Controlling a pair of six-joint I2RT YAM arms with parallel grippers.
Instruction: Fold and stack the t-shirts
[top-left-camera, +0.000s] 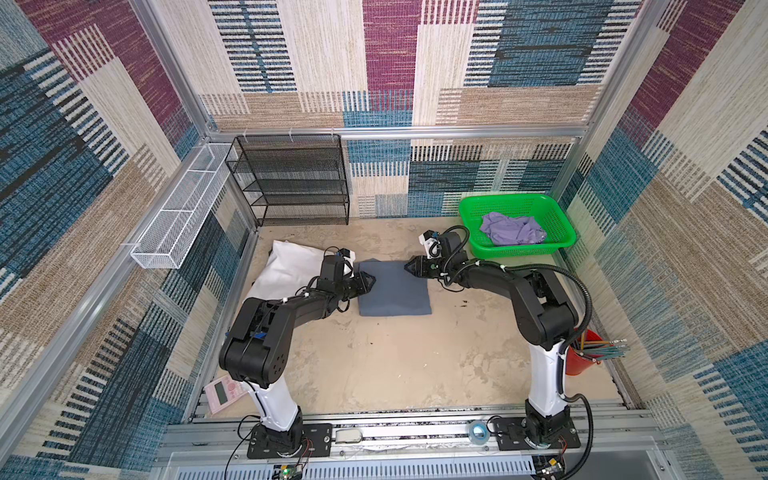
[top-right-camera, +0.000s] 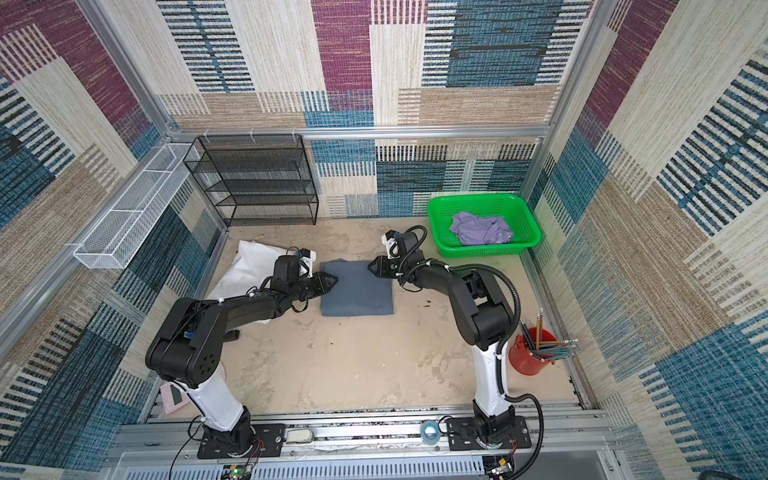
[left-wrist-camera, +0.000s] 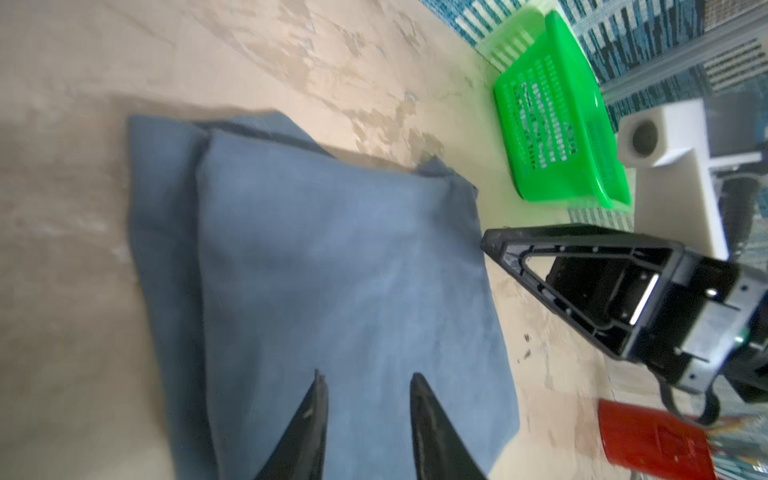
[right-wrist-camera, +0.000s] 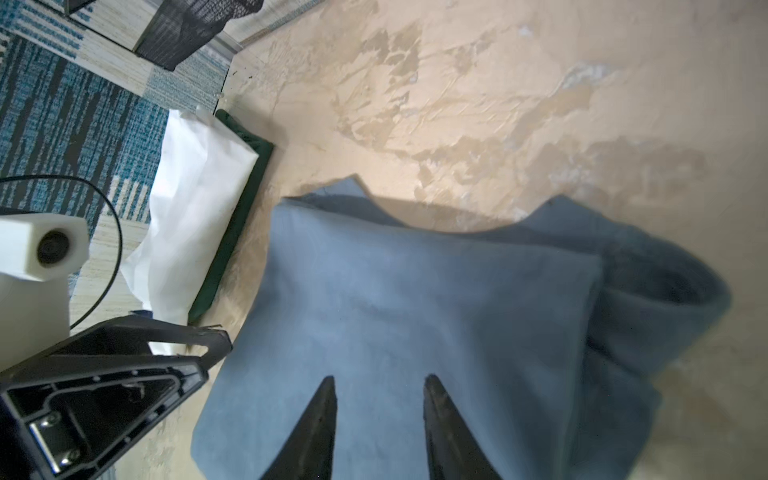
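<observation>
Lying folded into a thick square on the sandy beige tabletop (top-left-camera: 395, 374), the slate blue-grey cloth t-shirt (top-left-camera: 395, 293) is being flanked by both arms. The left gripper (left-wrist-camera: 365, 380) and the right gripper (right-wrist-camera: 380, 380) are each being held with jaws apart, gripping nothing, at its opposite sides. The crumpled lavender-purple t-shirt (top-left-camera: 513, 228) is being kept in the green perforated plastic basket (top-left-camera: 523, 251).

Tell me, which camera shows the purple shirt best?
Either top view: both look down into the green basket, where the purple shirt lies crumpled. The left wrist view shows only the basket's outer wall; the shirt can't be made out. The right wrist view misses both.
</observation>
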